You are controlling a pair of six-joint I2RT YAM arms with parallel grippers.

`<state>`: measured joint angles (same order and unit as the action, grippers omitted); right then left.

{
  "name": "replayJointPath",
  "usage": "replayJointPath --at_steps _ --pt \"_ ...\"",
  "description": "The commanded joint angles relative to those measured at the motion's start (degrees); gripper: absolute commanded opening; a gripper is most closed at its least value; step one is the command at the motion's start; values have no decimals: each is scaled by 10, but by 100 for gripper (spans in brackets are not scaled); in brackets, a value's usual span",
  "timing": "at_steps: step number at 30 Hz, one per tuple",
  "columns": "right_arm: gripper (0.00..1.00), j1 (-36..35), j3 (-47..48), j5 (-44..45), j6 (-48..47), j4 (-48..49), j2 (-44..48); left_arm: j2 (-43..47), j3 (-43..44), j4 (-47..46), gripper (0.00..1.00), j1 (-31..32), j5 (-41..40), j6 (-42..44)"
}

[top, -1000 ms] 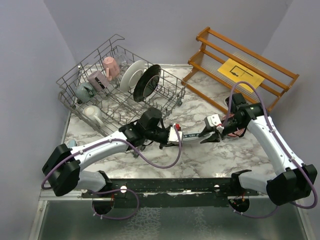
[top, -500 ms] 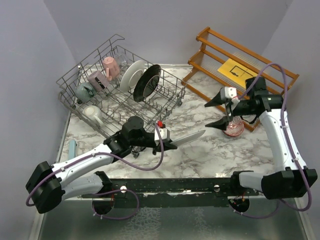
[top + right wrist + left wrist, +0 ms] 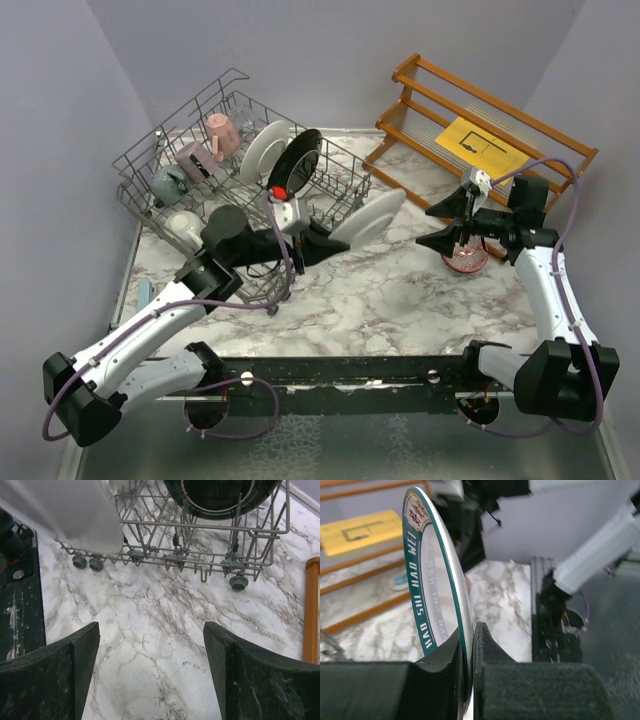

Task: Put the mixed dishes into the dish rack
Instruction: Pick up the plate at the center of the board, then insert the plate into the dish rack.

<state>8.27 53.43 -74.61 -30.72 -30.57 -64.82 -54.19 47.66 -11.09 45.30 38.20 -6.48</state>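
Left gripper (image 3: 324, 243) closed on the rim of a green-rimmed plate (image 3: 370, 214), the two fingers (image 3: 487, 650) pinching its lower edge from either side. In the wrist view the plate stands edge-on and nearly upright, with light lettering running along the green band. Seen from above, the plate is held tilted in the air over the marble table (image 3: 400, 300), just beside the near right corner of the dish rack (image 3: 352, 190) and outside it. Within the rack, a black-rimmed plate (image 3: 295, 165) and a white plate (image 3: 262, 150) stand upright between the tines, with a pink mug (image 3: 222, 133), a mauve mug (image 3: 195, 160), a grey-teal mug (image 3: 168, 182) and a cream mug (image 3: 185, 225) along the left side. Right gripper (image 3: 428, 228) wide open and empty, close by a red patterned bowl (image 3: 466, 261) that rests on the table at the foot of the wooden shelf (image 3: 404, 72); a yellow sheet (image 3: 480, 145) lies on that shelf.
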Motion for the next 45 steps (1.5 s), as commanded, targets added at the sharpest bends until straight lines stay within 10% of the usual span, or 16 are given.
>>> replayJointPath --at_steps 1,18,45 --pt "84 1 -37 32 100 139 4 -17 66 -38 0 -77 3 -61" --pt "84 1 -57 47 69 131 7 -211 188 -122 0 -282 83 -165" --pt "84 1 -55 54 61 124 3 -332 174 -137 0 -293 73 -170"
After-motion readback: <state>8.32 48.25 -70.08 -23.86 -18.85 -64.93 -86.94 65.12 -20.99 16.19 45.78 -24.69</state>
